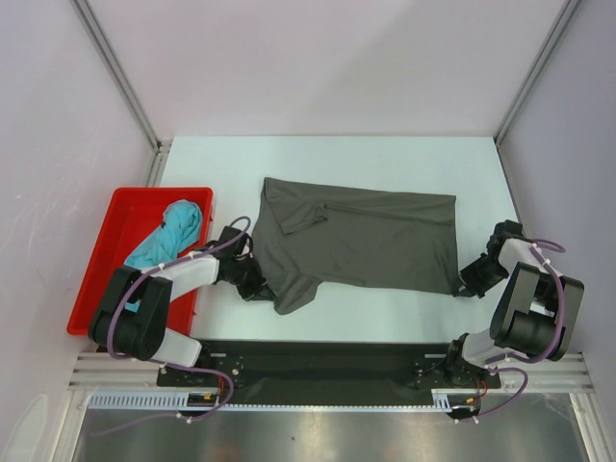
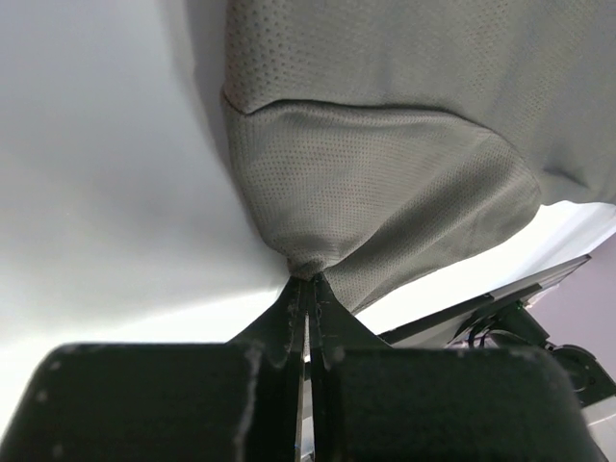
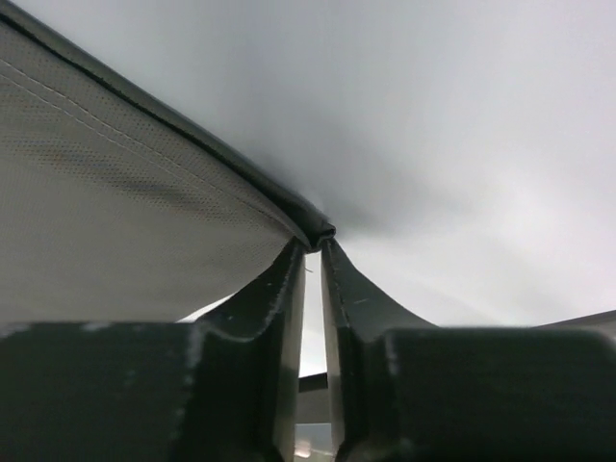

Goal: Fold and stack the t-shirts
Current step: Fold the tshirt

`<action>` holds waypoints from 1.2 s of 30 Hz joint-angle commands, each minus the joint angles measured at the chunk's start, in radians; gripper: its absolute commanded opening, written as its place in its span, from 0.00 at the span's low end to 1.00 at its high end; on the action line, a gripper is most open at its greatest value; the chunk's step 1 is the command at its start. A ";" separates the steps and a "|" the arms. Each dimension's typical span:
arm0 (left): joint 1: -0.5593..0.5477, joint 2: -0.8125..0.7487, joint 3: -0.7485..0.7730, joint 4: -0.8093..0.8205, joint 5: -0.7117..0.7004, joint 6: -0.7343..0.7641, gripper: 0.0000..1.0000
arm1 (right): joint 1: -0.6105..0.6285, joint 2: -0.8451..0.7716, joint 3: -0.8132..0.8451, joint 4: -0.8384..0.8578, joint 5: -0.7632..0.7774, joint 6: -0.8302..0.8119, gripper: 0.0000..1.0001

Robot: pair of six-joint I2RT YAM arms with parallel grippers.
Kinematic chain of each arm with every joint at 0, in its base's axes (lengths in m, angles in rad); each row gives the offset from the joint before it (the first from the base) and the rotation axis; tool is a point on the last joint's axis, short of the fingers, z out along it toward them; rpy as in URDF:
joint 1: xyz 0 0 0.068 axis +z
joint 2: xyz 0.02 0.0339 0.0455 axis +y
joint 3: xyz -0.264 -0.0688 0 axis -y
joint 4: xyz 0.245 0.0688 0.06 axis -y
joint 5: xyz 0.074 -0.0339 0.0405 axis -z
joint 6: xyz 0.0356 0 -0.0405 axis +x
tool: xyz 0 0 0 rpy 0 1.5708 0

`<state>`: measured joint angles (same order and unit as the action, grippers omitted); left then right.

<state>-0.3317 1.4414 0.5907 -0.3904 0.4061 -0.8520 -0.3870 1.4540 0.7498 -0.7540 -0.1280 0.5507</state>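
Currently: grey t-shirt [image 1: 375, 236], fold apparently starting. Left gripper [image 2: 308, 281] pinches sleeve cloth; right gripper [image 3: 316, 243] pinches hem corner. Next, likely: lift together, carry across evenly.

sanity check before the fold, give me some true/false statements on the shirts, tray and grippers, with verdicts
1. The grey shirt lies spread on the table. True.
2. The teal shirt lies on the table beside the grey one. False: it sits bunched in the tray.
3. The left gripper is shut on the grey shirt's cloth. True.
4. The right gripper hangs wide open, clear of any cloth. False: its fingertips pinch the grey shirt's hem at a corner.
5. The tray is on the table's right side. False: it is at the left edge.
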 commanded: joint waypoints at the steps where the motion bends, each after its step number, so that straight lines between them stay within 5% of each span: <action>1: -0.003 -0.010 0.040 -0.060 -0.015 0.048 0.00 | -0.006 -0.001 -0.004 0.010 0.033 0.015 0.16; 4: -0.001 -0.027 0.047 -0.079 -0.018 0.048 0.00 | -0.006 -0.009 -0.004 0.005 0.048 0.018 0.00; 36: 0.011 -0.029 0.049 -0.111 -0.003 0.042 0.00 | -0.010 -0.009 -0.006 -0.005 0.094 0.026 0.00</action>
<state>-0.3302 1.4239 0.6125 -0.4831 0.3965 -0.8280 -0.3859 1.4536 0.7498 -0.7509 -0.1005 0.5686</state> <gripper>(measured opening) 0.008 0.011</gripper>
